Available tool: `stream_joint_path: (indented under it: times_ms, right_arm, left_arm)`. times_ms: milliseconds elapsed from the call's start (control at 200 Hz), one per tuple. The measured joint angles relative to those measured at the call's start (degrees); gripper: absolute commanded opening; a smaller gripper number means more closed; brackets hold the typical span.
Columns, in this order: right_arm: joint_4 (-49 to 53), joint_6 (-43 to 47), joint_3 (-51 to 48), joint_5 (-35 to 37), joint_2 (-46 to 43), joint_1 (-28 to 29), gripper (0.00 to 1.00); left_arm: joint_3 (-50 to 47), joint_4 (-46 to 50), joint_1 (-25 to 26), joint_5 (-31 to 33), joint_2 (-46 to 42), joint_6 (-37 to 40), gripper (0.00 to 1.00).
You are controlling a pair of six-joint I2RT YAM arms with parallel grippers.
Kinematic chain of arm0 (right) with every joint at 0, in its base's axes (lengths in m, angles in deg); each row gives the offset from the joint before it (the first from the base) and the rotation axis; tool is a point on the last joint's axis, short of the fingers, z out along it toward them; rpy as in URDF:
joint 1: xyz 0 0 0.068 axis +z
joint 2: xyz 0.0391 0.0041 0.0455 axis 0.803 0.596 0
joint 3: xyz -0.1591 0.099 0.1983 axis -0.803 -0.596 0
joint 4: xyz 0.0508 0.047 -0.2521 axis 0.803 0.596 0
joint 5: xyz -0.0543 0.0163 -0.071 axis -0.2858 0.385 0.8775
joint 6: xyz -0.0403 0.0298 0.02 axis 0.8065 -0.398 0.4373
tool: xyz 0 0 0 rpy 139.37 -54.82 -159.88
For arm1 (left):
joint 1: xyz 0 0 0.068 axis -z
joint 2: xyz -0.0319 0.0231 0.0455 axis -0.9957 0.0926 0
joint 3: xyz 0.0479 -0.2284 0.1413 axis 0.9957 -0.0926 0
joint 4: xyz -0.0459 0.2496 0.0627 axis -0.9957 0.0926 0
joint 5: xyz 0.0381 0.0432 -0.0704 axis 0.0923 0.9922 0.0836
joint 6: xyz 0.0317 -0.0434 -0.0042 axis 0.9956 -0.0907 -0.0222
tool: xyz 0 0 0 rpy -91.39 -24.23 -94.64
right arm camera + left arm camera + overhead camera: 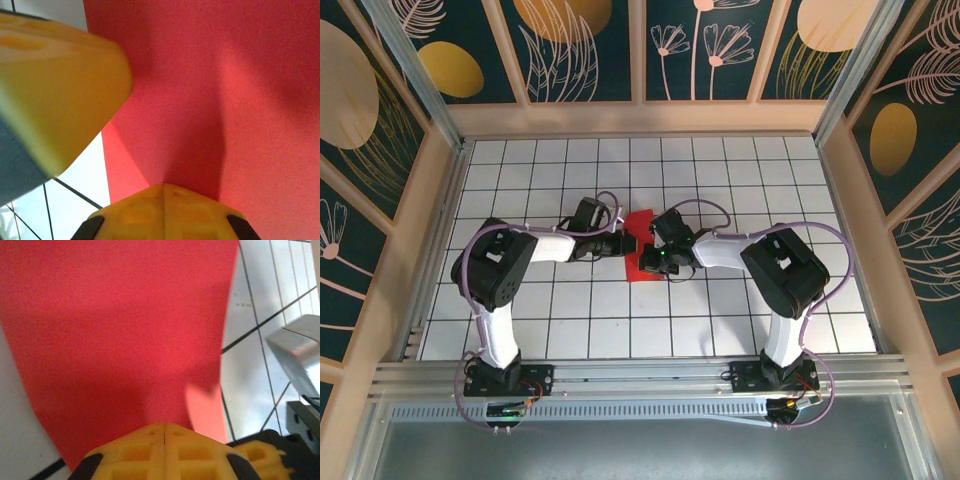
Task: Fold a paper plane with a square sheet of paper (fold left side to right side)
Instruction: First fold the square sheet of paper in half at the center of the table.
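Note:
The red sheet of paper (641,222) lies folded near the table's middle, between both arms. My left gripper (627,244) reaches in from the left and is shut, its joined yellow fingertips (164,426) resting on the red paper (120,330). My right gripper (657,258) comes in from the right, also shut, its fingertips (165,187) set down on the paper (225,75). Nothing is pinched between either pair of fingers. In the right wrist view the left gripper's yellow finger (55,90) looms blurred at the upper left. Much of the paper is hidden under both grippers in the top view.
The white gridded table (560,330) is enclosed on three sides by dark patterned walls in pale wooden frames (640,120). Part of the right gripper's grey and black body (300,355) stands close at the right of the left wrist view. Bare tiles lie on all sides of the paper.

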Motion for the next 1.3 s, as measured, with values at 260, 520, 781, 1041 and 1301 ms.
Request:
stream_joint_path:
  times_ms: [260,520,781,1041,1301]
  right_arm:
    - [0.00,0.00,0.00,0.15,-0.02,0.09,0.00]
    - [-0.04,0.00,-0.02,0.28,-0.02,0.13,0.00]
    - [-0.61,0.00,-0.04,0.79,0.00,0.39,0.00]
    - [-1.07,0.00,-0.31,0.79,0.04,0.39,0.00]
    - [-1.62,-0.02,-0.72,0.79,-0.13,0.39,0.00]
  left_arm:
    - [3.08,-0.31,-0.04,1.92,3.04,0.13,0.00]
    - [4.26,-0.26,-1.03,3.04,3.87,0.24,0.00]
    - [6.84,0.66,-2.47,2.62,5.55,0.31,0.01]
    - [11.78,1.40,-5.33,2.91,8.81,1.05,0.01]
    - [16.13,3.26,-6.01,3.34,11.32,1.40,0.01]
